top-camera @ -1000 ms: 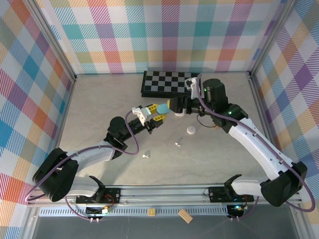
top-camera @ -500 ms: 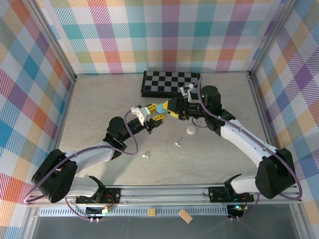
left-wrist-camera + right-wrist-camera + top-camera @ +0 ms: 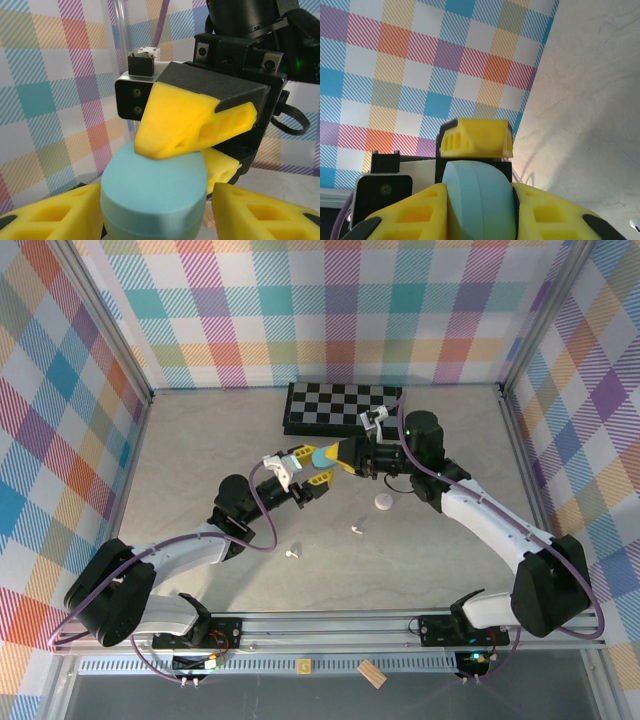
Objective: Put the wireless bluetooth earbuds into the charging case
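With the blue case [image 3: 477, 180] clenched in the right tool [image 3: 479, 192] and the left tool [image 3: 157, 205] released around it, back the left tool straight off without nudging the case, then fetch the white earbuds [image 3: 356, 530] lying on the counter [image 3: 200, 460] below.

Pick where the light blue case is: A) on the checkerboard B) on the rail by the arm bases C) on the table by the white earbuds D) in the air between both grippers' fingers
D: the light blue case is off the table, flanked by the fingers of the left gripper and touched on both sides by those of the right gripper.
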Controlling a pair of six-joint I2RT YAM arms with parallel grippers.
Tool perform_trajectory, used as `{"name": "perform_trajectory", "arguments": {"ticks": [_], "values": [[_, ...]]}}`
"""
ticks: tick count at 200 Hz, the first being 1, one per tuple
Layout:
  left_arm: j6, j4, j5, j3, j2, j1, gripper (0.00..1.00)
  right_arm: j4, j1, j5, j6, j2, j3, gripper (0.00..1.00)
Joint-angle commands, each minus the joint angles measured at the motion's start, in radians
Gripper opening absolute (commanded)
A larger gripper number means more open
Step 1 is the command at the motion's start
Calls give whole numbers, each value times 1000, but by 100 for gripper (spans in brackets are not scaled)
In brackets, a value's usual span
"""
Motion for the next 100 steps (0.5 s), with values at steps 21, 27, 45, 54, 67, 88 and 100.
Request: {"name": "perform_trajectory", "arguments": {"ticks": [21,27,45,54,67,88,100], "values": [[32,-19,-27,-29,-51,-6,91,-55,-19,73,-98,7,4,17],[33,-33,-28,-35,-62,-6,93,-78,-22,92,-120,10,8,17],[33,-109,-16,-48,-95,-6,100,-175,-27,178,-216,33,24,18],[33,-149,-15,-55,-108,-7,100,-222,-27,226,-270,53,37,18],[17,-179,-24,-78,-128,-7,100,-277,-27,292,-341,94,61,19],[0,-241,-34,-115,-169,-7,100,-333,-22,363,-414,179,111,21],[-6,-285,-49,-135,-200,-7,100,-320,-21,381,-436,234,129,21]]}}
